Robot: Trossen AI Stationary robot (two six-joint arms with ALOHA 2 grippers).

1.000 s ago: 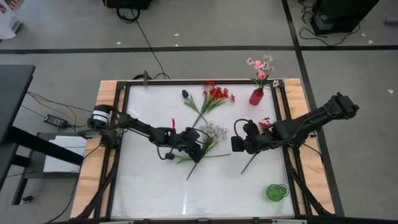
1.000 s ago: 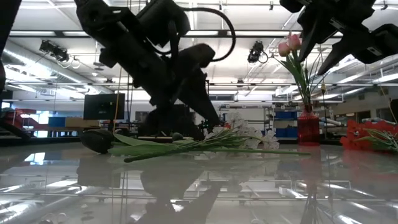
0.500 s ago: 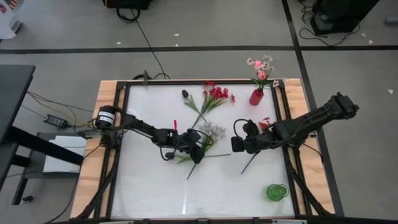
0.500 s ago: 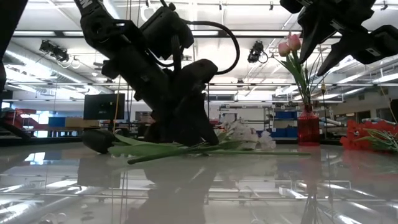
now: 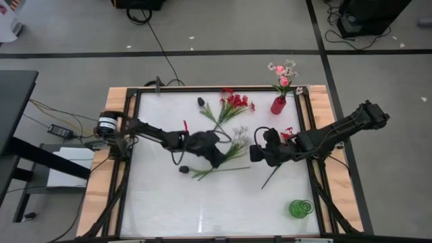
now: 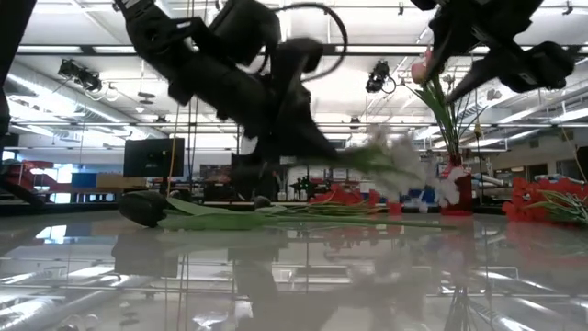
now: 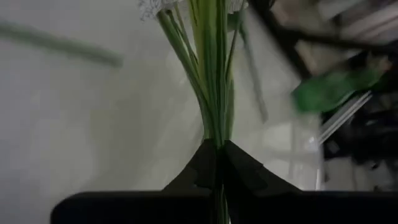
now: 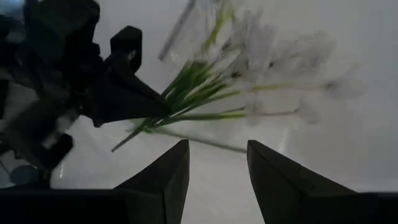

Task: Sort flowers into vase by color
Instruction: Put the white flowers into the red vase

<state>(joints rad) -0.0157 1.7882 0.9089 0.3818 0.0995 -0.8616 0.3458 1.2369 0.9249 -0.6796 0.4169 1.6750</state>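
Pinching white spray [image 7: 211,81] stems (left jaws)

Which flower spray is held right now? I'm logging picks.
The white spray: the left gripper's fingers are shut on its green stems, while the red spray lies untouched.

White spray [image 6: 400,164] blurred in low view; blossoms cut off in left wrist view.

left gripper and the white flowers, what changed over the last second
The left gripper went from open over the white spray to shut on its green stems and lifted it off the table, blossoms swinging toward the right arm. The right gripper stayed open mid-table. Red flowers, red vase and green vase did not move.
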